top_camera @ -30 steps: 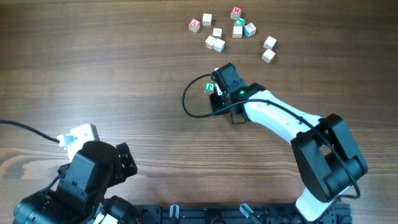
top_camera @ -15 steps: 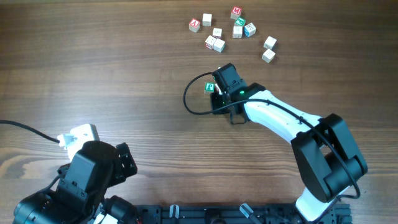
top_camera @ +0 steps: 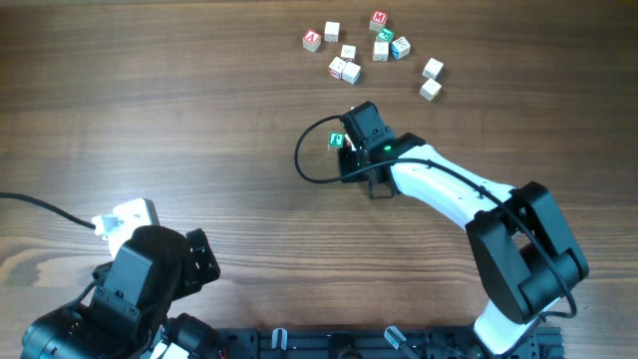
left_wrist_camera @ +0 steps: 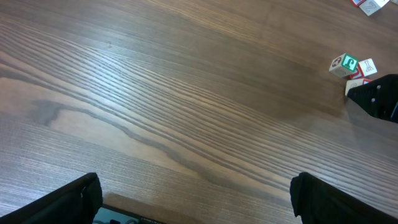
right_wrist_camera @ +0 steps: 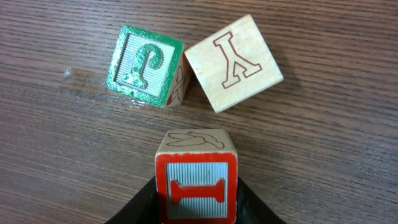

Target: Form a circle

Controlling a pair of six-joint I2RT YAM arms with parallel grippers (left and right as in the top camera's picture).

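Wood table [top_camera: 150, 120]: lots of bare room, ring far from done.
Left gripper [left_wrist_camera: 196, 190]: wide open, nothing in it, far from cubes.
Right gripper [right_wrist_camera: 198, 208]: fingers snug on both sides of red I cube [right_wrist_camera: 196, 186]; gripping or letting go, cannot tell.
Loose scatter [top_camera: 351, 72]: up top, well apart.
Circle [top_camera: 337, 141]: just three cubes, mid table, under right gripper.
Could drag red I cube on pull-back if finger sticks.
Could bump green J cube [right_wrist_camera: 146, 62], touching plain letter cube [right_wrist_camera: 233, 62], and spoil curve.

Three letter cubes form the clump [right_wrist_camera: 180, 81] on the tabletop [right_wrist_camera: 323, 155]: one green-faced cube [right_wrist_camera: 144, 64], one plain cube [right_wrist_camera: 234, 62], one red-faced cube [right_wrist_camera: 196, 186]. Eleven more fill the loose scatter [top_camera: 351, 72]. Two arms: left arm [top_camera: 140, 289], right arm [top_camera: 449, 194].
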